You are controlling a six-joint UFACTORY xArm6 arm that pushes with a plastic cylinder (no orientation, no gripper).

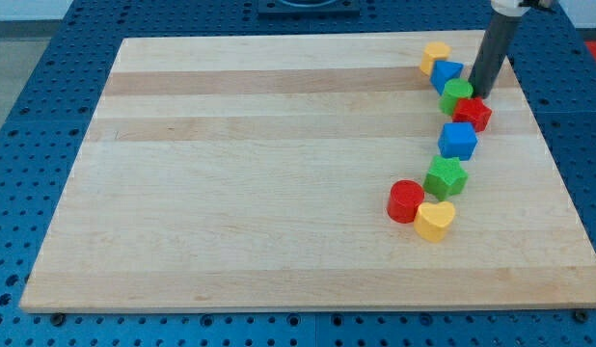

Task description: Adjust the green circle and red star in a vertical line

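Nearest the view's bottom, on the wooden board (230,193), a yellow heart (434,221) lay touching a red cylinder (406,200) on its left. Just above them sat a green star (446,177), and above that a blue cube (458,141). Farther up, the red star (473,114) rested against the green circle (457,95), which stood slightly up and to the view's left of it, so the pair ran on a slant rather than straight up and down. Beyond these came another blue block (447,74) and a yellow block (435,56) near the board's top edge. My tip (478,94) stood just right of the green circle and directly above the red star, close to both. It was a bare rod with nothing to open or close.
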